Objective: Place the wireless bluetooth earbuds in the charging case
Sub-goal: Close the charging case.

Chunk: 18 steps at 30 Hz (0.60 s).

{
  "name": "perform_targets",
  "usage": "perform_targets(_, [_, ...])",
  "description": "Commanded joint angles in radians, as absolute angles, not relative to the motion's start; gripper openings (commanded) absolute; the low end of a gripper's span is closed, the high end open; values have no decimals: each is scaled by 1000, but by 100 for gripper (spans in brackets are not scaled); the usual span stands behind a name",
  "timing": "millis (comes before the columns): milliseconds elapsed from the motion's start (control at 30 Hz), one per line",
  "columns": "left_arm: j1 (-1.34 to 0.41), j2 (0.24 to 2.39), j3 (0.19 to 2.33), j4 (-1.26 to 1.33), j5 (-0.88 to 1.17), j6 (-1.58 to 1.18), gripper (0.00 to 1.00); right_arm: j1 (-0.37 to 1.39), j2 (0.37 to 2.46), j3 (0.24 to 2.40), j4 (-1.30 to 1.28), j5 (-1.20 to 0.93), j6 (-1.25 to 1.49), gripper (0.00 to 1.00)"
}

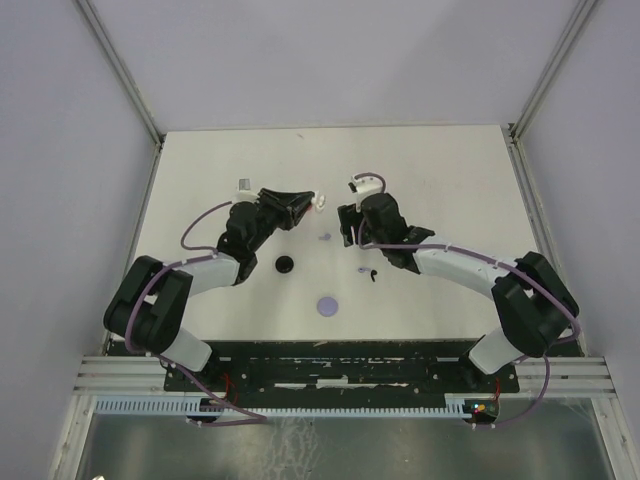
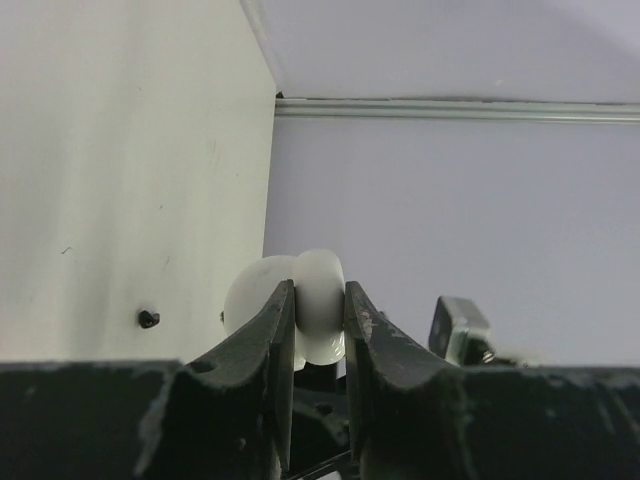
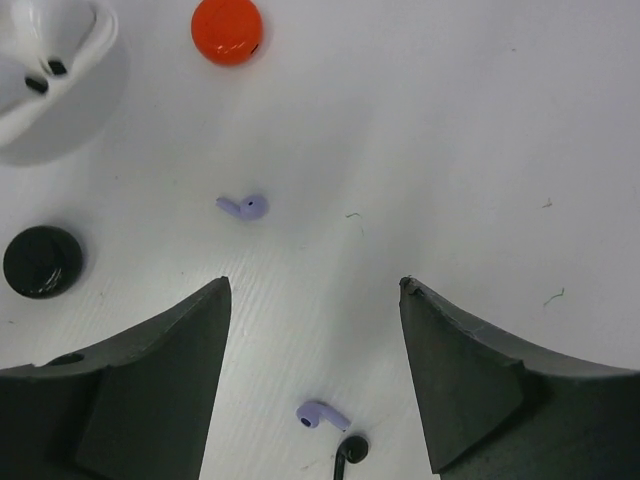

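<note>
Left gripper (image 2: 318, 292) pinched the white case (image 2: 258, 290); right gripper (image 3: 315, 287) hung spread over a lavender earbud (image 3: 318, 414). Judged step: right gripper reaching for the held case.

No legible text (any view) — none

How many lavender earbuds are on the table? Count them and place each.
2. One lavender earbud lies ahead of the right gripper; the other lies between its open fingers, beside a black earbud. Others may be hidden.
</note>
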<state>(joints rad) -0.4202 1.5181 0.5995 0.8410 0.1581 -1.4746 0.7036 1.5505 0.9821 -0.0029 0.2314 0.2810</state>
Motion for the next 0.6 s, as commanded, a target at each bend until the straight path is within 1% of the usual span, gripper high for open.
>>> perform_targets(0, [-449,1541,656,856,54,-1565,3,727,1519,875,352,232,231,77])
perform_targets(100, [-473,1561,660,857,28,-1607,3,742,1549,812,541,206,193,77])
perform_targets(267, [-500,1591,661,856,4,-1649,3,760,1623,781,752,203,141,77])
perform_targets(433, [-515,1612,664,857,-6,-1673,3,770,1673,829,759,183,126,76])
perform_targets(567, [-520,1620,672,860,4,-1675,3,775,1698,861,747,218,111,76])
